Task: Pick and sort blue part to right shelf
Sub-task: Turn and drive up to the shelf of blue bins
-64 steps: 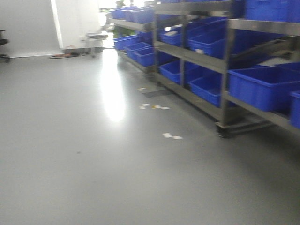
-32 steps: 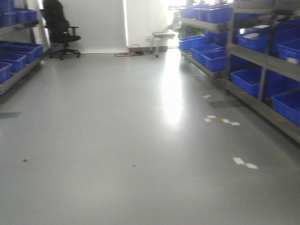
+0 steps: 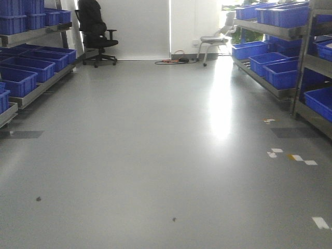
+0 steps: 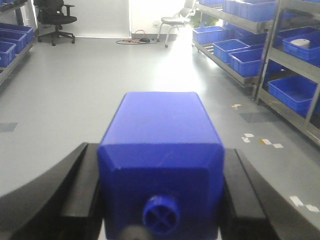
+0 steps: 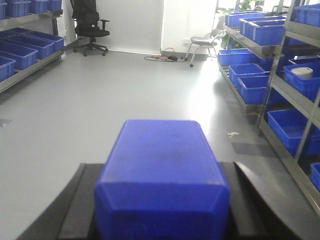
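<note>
Between the black fingers [image 5: 245, 200] of the right tool [image 5: 159, 167] sits the blue part [image 5: 161, 175]. The fingers press against its two sides, so the tool is closed to the width of the body and holding it. The part lies lengthwise, pointing away from the wrist camera. Sloped faces show at its near end, and whatever tops that end is cut off by the lower edge of the view.

The left tool [image 4: 159, 147] grips a squat blue block [image 4: 161, 165] the same way, with one dark finger [image 4: 65, 190] tight against each side. This block has a small round knob [image 4: 160, 216], marked with a cross, on its near face.

Both tools hang above a grey floor [image 3: 155, 155] in an open aisle. The front view shows neither tool. Steel racks run down both sides of the aisle: the left rack [image 3: 39, 89] and the right rack [image 3: 267, 85], both loaded with blue bins [image 3: 282, 72]. White tape marks [image 3: 275, 153] dot the floor near the right rack. At the far wall stand a black office chair [image 3: 96, 28] and a grey chair [image 3: 213, 40], with cables [image 3: 175, 61] lying between them.
</note>
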Controlling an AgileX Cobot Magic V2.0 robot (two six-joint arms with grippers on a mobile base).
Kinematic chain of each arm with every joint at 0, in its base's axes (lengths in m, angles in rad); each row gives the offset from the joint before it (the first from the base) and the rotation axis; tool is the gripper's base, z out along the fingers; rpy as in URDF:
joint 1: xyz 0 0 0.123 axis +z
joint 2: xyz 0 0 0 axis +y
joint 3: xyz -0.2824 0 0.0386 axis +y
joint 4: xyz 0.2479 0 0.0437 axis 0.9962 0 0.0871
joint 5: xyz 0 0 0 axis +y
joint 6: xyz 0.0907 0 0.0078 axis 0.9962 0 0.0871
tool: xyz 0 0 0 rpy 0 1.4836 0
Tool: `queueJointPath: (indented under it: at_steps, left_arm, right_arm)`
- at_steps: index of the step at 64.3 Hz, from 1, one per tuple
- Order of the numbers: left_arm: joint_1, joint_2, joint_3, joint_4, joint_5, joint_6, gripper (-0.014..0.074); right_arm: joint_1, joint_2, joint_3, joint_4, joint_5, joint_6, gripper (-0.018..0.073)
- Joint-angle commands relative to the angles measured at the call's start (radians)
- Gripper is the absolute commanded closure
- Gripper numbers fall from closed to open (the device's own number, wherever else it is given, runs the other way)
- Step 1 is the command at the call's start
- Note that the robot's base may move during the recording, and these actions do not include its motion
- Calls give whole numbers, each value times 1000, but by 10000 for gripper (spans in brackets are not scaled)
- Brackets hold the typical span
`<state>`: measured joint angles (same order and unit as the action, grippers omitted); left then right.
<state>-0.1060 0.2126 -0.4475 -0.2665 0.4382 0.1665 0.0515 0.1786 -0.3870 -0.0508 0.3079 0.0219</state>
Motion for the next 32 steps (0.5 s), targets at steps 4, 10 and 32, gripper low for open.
queueJointPath:
  at_steps: [4,10,32]
  left_arm:
    - [-2,9,-29,-10,-87,-6,209]
    - [-2,9,-29,-10,-87,-6,209]
    - [-2,9,-29,-10,-87,-6,209]
  right_arm:
    - [-5,10,-30,-7,-97,-4,148]
    - [-5,10,-30,-7,-97,-4,148]
    - [-5,10,-30,-7,-97,-4,148]
